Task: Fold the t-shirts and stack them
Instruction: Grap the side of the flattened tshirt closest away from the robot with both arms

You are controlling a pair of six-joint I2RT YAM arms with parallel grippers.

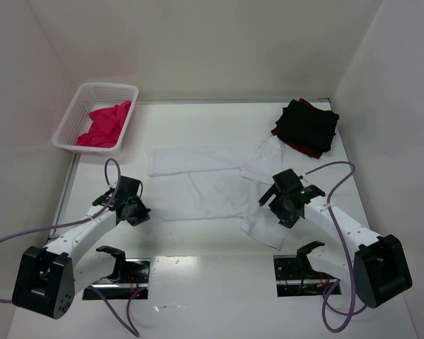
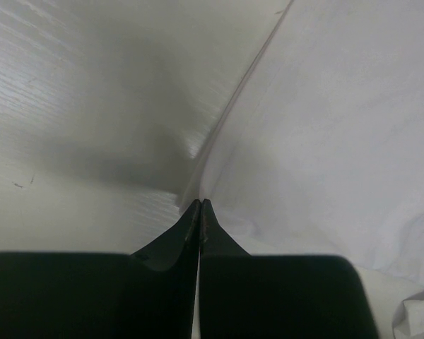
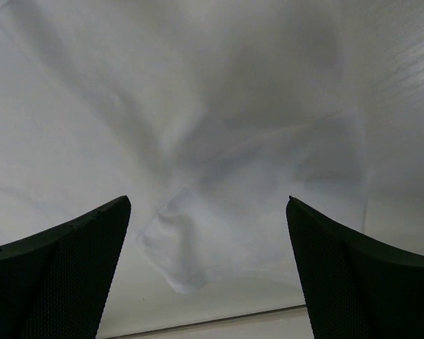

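A white t-shirt (image 1: 212,185) lies spread out in the middle of the table. My left gripper (image 1: 137,211) sits at its left edge; in the left wrist view the jaws (image 2: 200,205) are shut with the shirt's hem (image 2: 233,113) running straight into the tips and puckered there. My right gripper (image 1: 287,200) hovers open over the shirt's right lower part, a folded corner of white cloth (image 3: 187,244) below the wide-apart fingers (image 3: 207,201). A folded black t-shirt (image 1: 308,124) lies on a dark red one (image 1: 303,150) at the back right. Pink t-shirts (image 1: 104,124) lie in the basket.
The white mesh basket (image 1: 75,117) stands at the back left, close to the left wall. White walls close in the table on three sides. Purple cables loop from both arms near the table's front edge.
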